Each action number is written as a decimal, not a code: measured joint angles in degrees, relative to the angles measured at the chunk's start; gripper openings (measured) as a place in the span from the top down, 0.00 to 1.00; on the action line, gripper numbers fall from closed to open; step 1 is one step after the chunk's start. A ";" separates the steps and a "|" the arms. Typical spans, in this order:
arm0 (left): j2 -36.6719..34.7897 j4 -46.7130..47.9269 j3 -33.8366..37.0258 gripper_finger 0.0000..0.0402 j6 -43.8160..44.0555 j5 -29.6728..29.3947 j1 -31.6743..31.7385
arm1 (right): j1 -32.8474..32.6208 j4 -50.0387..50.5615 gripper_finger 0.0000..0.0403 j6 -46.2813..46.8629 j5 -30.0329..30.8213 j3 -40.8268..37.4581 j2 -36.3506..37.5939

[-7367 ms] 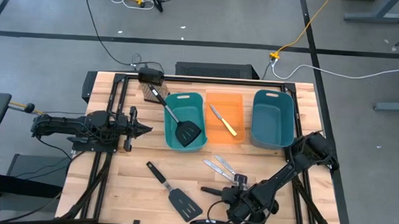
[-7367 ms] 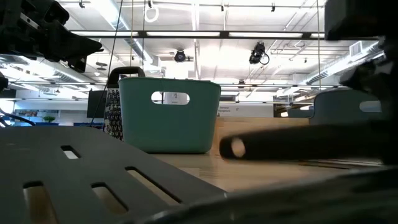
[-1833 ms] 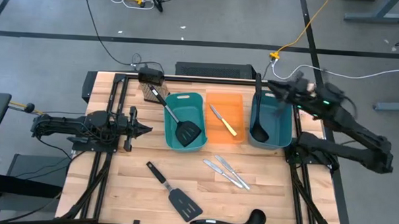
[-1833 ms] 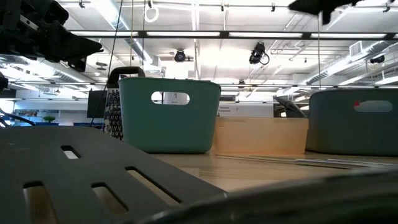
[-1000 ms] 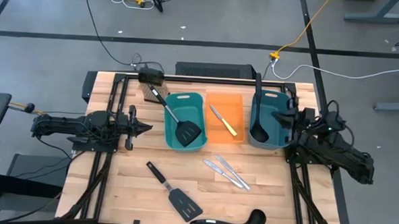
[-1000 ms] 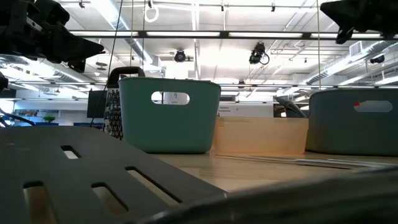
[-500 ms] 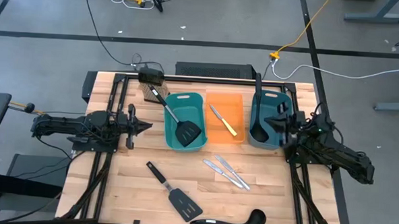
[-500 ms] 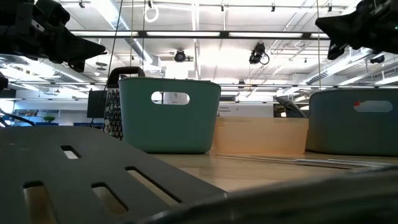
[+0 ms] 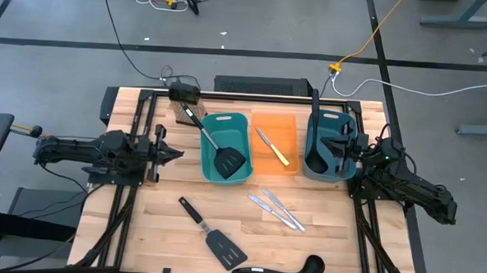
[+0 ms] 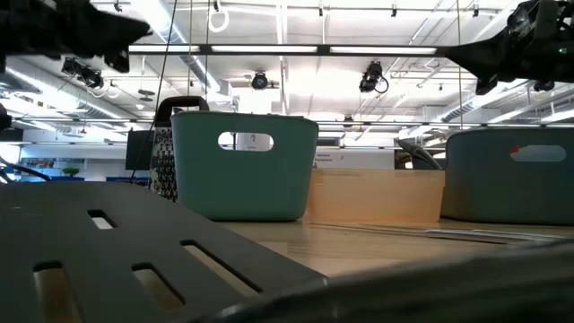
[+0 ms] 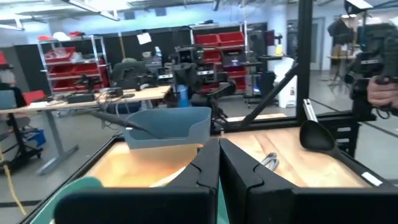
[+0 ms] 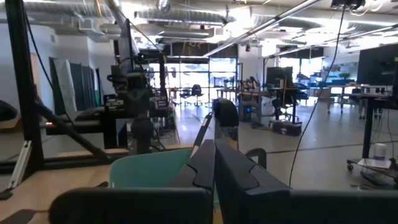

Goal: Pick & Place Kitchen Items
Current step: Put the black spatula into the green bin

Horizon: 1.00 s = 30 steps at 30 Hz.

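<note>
High view: the right gripper [image 9: 342,149] sits over the right teal bin [image 9: 333,124], empty, fingers together. One ladle [image 9: 315,131] leans in that bin. Nearer the front edge than the bin lie the second ladle [image 9: 280,270], a black spatula [image 9: 213,233] and two silver knives [image 9: 276,209]. The left gripper [image 9: 174,152] is rising well left of the bin, closed.

Low view: the dark arm [image 10: 511,40] hangs above the bin's rim [image 10: 507,135] — clear of it.

Left wrist view: its fingers [image 11: 214,163] meet.

Right wrist view: fingers [image 12: 211,163] pressed shut, holding nothing.

Judgement: lift clear of the bin wall before swinging toward the ladle on the table, open early, and approach across its handle.
</note>
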<state>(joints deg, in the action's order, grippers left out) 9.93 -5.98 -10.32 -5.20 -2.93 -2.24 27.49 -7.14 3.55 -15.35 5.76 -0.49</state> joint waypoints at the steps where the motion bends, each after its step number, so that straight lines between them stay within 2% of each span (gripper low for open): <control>1: 1.56 0.08 -1.27 0.98 -0.34 0.59 0.00 | 0.00 0.01 0.97 0.00 0.22 0.01 0.00; 5: 10.05 0.42 -6.86 0.98 -1.92 3.55 -0.04 | 0.00 0.61 0.97 -0.02 1.38 0.02 0.00; 11: 27.52 3.46 -19.16 0.98 -2.71 3.58 -3.34 | 0.00 -0.31 0.97 -0.06 0.95 0.02 0.00; 21: 51.90 32.85 -40.95 0.96 1.51 0.08 -9.67 | 0.00 -0.44 0.97 0.96 0.83 0.02 0.00; 25: 58.15 36.32 -44.36 0.87 3.07 0.11 -12.12 | 0.00 -0.46 0.97 0.90 0.83 0.02 0.00; 30: 65.13 36.61 -45.51 0.67 4.81 0.36 -15.28 | 0.01 -0.50 0.97 0.76 0.86 0.04 0.00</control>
<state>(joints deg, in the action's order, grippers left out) 75.06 30.62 -55.83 -0.39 -2.57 -17.52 27.49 -7.63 4.32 -14.49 5.80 -0.49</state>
